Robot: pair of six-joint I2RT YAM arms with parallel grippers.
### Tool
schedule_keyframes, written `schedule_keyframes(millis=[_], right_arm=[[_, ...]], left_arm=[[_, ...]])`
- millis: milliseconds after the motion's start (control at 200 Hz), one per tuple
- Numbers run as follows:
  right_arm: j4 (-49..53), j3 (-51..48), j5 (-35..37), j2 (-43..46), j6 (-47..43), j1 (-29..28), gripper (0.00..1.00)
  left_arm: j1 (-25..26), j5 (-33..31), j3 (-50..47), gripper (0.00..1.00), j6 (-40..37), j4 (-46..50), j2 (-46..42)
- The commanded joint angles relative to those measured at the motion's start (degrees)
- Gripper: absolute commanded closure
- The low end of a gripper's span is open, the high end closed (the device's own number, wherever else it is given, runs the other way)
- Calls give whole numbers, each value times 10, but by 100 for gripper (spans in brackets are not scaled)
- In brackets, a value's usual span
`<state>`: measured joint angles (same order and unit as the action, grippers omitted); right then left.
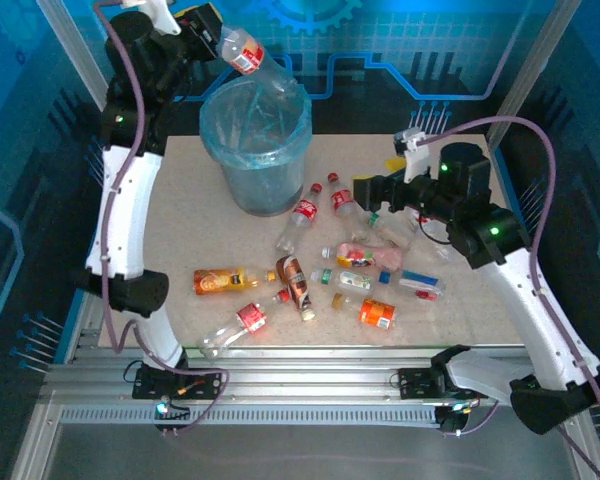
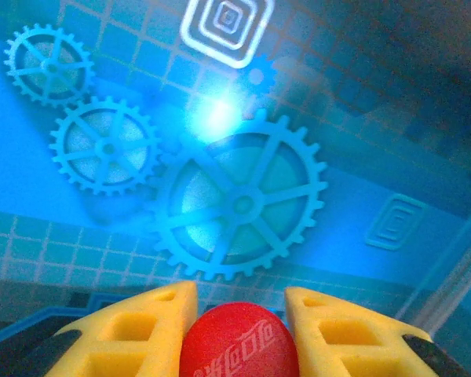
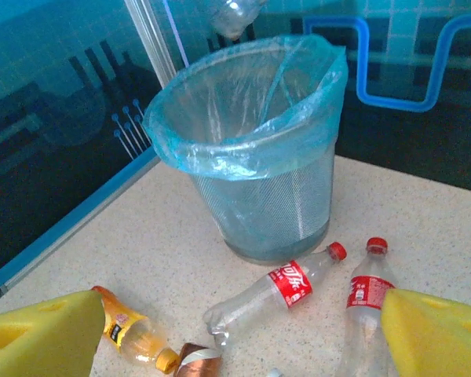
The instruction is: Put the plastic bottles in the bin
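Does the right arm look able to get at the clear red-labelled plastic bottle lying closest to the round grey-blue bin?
Likely yes. The right hand is open and faces that bottle, which lies flat with nothing on it. A second red-capped bottle beside it might get nudged.

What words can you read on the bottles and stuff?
Held bottle, red label: white Chinese-looking script, cut off, not surely readable.
Red-label bottle near the bin: white lettering, too blurred to read.
Other bottle labels: too small to read.
Wall: gear pictures, no words.
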<state>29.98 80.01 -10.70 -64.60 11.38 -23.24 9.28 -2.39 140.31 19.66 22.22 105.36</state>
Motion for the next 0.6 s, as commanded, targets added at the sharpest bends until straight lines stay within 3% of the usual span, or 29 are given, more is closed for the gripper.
schedule_keyframes(millis=[0,160,595], right_arm=[[-11,13,19,-25,-2,-25,9],[-17,40,25,-76,-8,-51,9],[-22,62,12,-157,-5,-80,10]], left_arm=[[-13,-27,30,100,-30,-4,63],[-19,-18,50,100,-39,11,119],[-19,21,-50,100,-24,-4,169]])
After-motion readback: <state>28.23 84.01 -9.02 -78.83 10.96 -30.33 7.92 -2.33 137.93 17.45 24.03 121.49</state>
